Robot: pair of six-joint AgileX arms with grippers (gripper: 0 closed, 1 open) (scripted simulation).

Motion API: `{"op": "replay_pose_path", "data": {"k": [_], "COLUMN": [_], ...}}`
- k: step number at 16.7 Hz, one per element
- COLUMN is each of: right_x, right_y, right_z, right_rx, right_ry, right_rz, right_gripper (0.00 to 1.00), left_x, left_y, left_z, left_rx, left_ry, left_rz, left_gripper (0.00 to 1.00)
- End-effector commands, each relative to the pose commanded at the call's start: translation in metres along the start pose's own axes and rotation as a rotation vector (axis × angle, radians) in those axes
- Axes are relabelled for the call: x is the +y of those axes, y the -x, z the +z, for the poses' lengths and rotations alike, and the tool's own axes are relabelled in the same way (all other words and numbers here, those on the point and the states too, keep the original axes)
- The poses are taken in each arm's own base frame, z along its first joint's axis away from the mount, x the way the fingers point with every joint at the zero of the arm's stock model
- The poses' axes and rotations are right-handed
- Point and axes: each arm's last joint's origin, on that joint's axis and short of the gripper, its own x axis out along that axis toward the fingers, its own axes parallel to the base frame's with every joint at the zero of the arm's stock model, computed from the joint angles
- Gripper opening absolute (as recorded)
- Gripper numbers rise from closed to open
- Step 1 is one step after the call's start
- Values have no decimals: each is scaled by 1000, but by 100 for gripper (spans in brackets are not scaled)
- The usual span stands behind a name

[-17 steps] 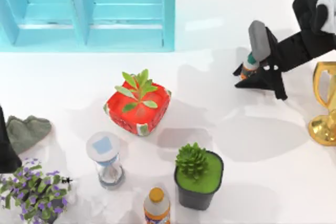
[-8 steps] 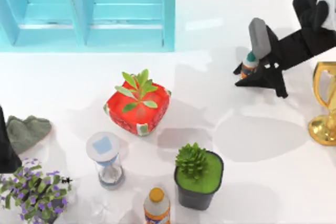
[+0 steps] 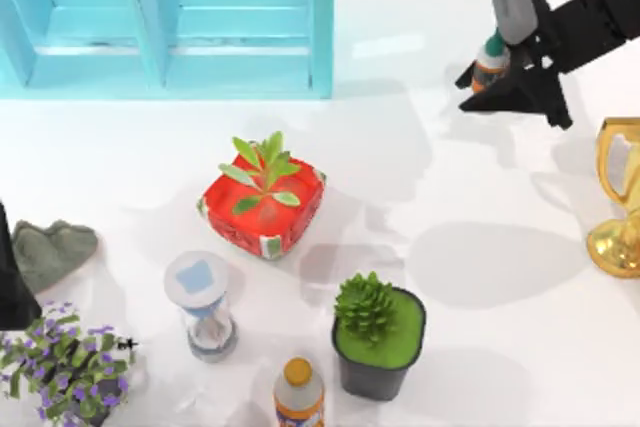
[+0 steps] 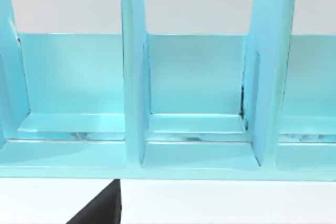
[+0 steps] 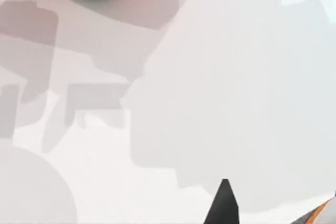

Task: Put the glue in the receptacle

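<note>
The glue (image 3: 490, 60), a small white bottle with a dark-green pointed cap and an orange band, is held off the table at the back right. My right gripper (image 3: 483, 78) is shut on it, and its shadow lies on the table below. In the right wrist view a black fingertip (image 5: 223, 205) and an orange sliver of the glue (image 5: 321, 214) show over bare white table. The receptacle (image 3: 170, 67), a turquoise divided box, stands at the back left, and the left wrist view faces its compartments (image 4: 194, 129). My left arm (image 3: 12, 282) is parked at the left edge.
A red planter (image 3: 264, 203) sits mid-table, with a green succulent in a black pot (image 3: 377, 335) in front of it. An hourglass (image 3: 203, 305), an orange-capped bottle (image 3: 299, 395), purple flowers (image 3: 60, 362) and a grey cloth (image 3: 50, 247) lie front left. A gold trophy (image 3: 620, 197) stands right.
My right gripper has lifted the glue off the table and carried it toward the back, slightly rightward. The left arm has not moved.
</note>
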Motion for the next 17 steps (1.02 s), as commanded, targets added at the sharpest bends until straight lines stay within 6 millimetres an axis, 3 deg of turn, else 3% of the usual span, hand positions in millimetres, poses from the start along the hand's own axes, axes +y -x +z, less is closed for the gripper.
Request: {"op": "replay_pose_path", "data": {"k": [7, 9, 13, 17], "right_x": [1, 3, 21, 68], "right_y": [4, 17, 87, 172], "right_z": [6, 8, 15, -2], "right_rx": [1, 0, -7, -8], "right_ry": [1, -19, -125, -333], "right_rz": [1, -31, -213, -491], "right_gripper": [0, 0, 0, 0], "left_x": [0, 0, 0, 0], "left_y": [0, 0, 0, 0], "left_z": [0, 0, 0, 0], "left_rx": [0, 0, 0, 0], "left_ry": [0, 0, 0, 0], "left_rz": [0, 0, 0, 0], "left_gripper": [100, 100, 100, 100]}}
